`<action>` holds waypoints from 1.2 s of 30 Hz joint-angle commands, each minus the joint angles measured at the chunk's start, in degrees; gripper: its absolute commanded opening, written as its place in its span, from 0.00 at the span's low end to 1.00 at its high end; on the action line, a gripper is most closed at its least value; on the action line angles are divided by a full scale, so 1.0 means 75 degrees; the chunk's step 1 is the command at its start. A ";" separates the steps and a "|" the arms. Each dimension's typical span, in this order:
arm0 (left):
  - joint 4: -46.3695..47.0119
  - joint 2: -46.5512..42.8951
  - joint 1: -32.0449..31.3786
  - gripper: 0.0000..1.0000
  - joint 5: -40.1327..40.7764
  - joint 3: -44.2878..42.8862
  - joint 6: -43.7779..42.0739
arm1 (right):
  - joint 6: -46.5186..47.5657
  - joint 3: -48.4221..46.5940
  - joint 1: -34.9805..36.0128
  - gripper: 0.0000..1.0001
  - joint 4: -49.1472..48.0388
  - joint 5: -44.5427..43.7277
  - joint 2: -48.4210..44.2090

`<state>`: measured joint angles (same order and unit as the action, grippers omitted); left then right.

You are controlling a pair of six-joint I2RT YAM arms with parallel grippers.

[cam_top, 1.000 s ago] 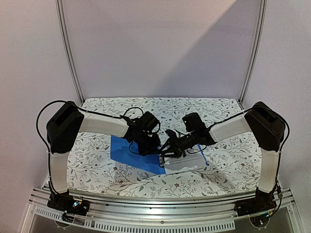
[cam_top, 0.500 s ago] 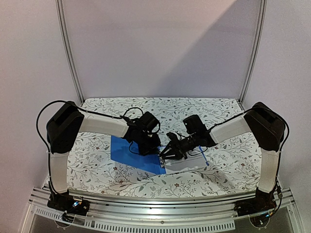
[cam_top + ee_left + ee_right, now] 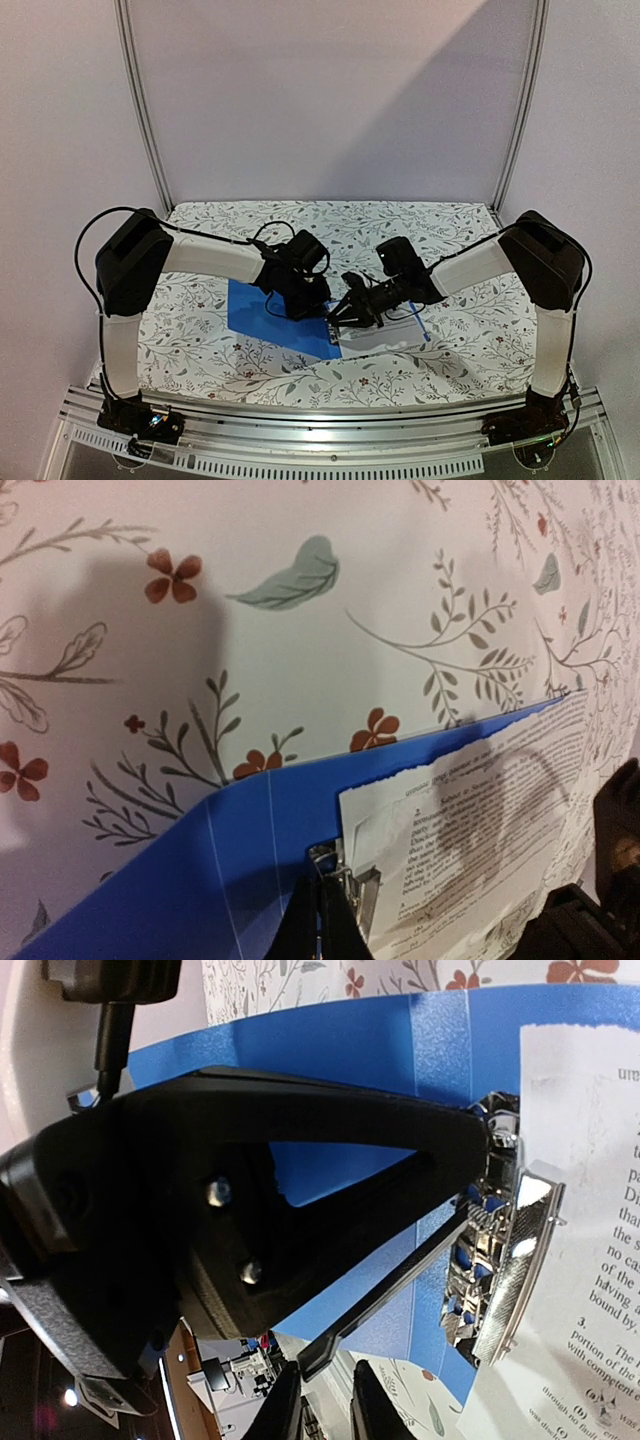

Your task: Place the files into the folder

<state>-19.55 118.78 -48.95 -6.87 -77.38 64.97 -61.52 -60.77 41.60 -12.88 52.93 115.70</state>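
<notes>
Folder (image 3: pixel 262 310) lies open and flat midway between the counter's left and right edges, nearer the front edge, its cover spread leftward. At its spine the left claw (image 3: pixel 322 908) is clenched, tips pressed against the metal clip (image 3: pixel 505 1260), probably to work or steady it. Just right of it, the right claw (image 3: pixel 325 1400) shows a narrow gap beside a thin black bar (image 3: pixel 390 1285); I cannot tell whether it grips. Paper (image 3: pixel 480 820) rests on the folder's right half, its edge at the clip, ready for fastening.
</notes>
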 commanded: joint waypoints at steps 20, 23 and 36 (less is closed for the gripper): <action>-0.0399 0.0090 0.0090 0.00 0.0106 0.0304 -0.0003 | -0.0153 0.0263 -0.0009 0.03 -0.0378 0.0144 0.0284; -0.0388 0.0080 0.0113 0.00 0.0098 0.0349 0.0019 | -0.0143 0.0391 0.0006 0.03 -0.0402 0.0121 0.0297; -0.0262 0.0053 0.0185 0.00 0.0088 0.0547 0.0065 | 0.1127 0.0552 0.0101 0.02 0.1238 -0.0632 0.0347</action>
<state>-17.56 118.50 -48.45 -6.98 -76.05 65.23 -58.24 -57.95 42.04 -12.38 53.10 116.81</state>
